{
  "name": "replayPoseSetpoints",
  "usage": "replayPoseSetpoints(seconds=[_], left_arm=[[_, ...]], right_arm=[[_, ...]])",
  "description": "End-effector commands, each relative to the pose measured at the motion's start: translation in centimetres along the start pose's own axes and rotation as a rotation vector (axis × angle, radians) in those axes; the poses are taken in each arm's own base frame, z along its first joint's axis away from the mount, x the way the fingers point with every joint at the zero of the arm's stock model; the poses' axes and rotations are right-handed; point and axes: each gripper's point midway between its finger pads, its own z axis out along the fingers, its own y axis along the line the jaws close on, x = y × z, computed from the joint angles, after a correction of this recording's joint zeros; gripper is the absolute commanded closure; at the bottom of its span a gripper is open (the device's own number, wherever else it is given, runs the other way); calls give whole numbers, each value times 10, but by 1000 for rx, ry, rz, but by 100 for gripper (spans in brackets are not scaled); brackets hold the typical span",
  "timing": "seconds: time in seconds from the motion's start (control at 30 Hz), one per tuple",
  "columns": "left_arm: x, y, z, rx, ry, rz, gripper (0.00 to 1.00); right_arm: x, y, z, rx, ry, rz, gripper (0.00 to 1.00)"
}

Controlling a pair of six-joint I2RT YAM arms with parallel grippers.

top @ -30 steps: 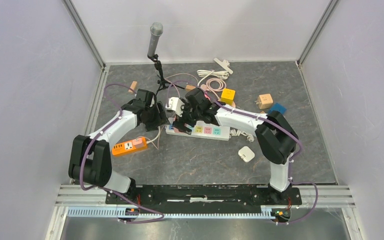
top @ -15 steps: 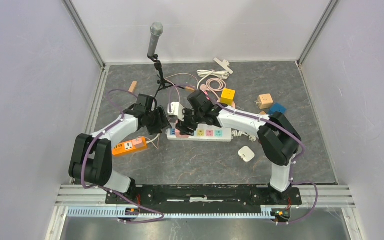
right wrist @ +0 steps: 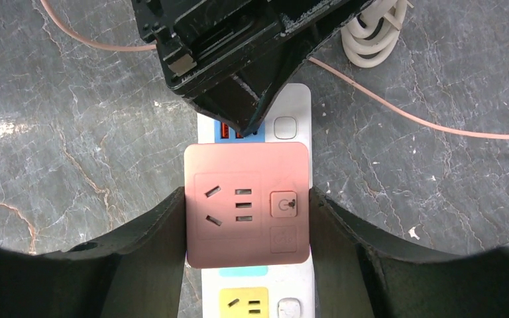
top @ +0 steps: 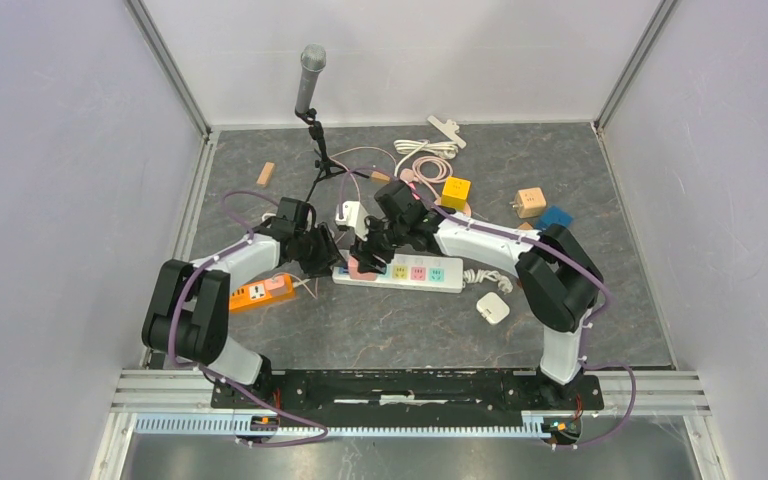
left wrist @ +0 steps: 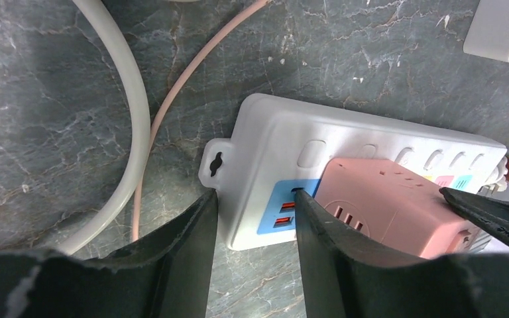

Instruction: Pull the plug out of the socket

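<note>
Right end effector [right wrist: 246, 199] clasps the pink plug [right wrist: 246, 228] by both flanks, directly beneath it, seated at the left end of the socket strip [right wrist: 298, 281] lying crosswise on the surface [right wrist: 73, 132]; left end effector [left wrist: 253, 202] straddles that end, grip unclear.

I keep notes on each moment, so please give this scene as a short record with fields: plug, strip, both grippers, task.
plug: pink plug, seated in the strip, beside its blue USB end
strip: white strip, flat on the table
right gripper: right gripper, one finger against each side of the plug, shut on it
left gripper: left gripper, straddling the strip's end, one finger at the end's edge, the other over the blue part; grip unclear
task: plug not yet pulled off
</note>
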Motion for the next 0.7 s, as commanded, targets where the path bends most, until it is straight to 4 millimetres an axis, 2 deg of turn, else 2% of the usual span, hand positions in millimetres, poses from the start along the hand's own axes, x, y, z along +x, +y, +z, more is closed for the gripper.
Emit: replayPoseSetpoints(seconds=[0.0, 0.13, 0.33, 0.43, 0.57, 0.67], left_arm=[[8, -1, 8, 8, 43, -19, 50], [14, 4, 11, -7, 60, -20, 53], [17, 9, 13, -24, 65, -20, 54], [18, 10, 14, -27, 69, -25, 55], [18, 11, 15, -32, 72, -27, 55], [18, 11, 16, -35, 73, -30, 56]], right_arm=[[-2, 1, 10, -17, 0, 40, 36], [-3, 0, 10, -15, 3, 4, 29], [7, 8, 15, -58, 39, -25, 19], [10, 10, 18, -61, 49, -29, 17], [3, 2, 18, -19, 37, -31, 27], [-7, -4, 17, 11, 10, -35, 43]])
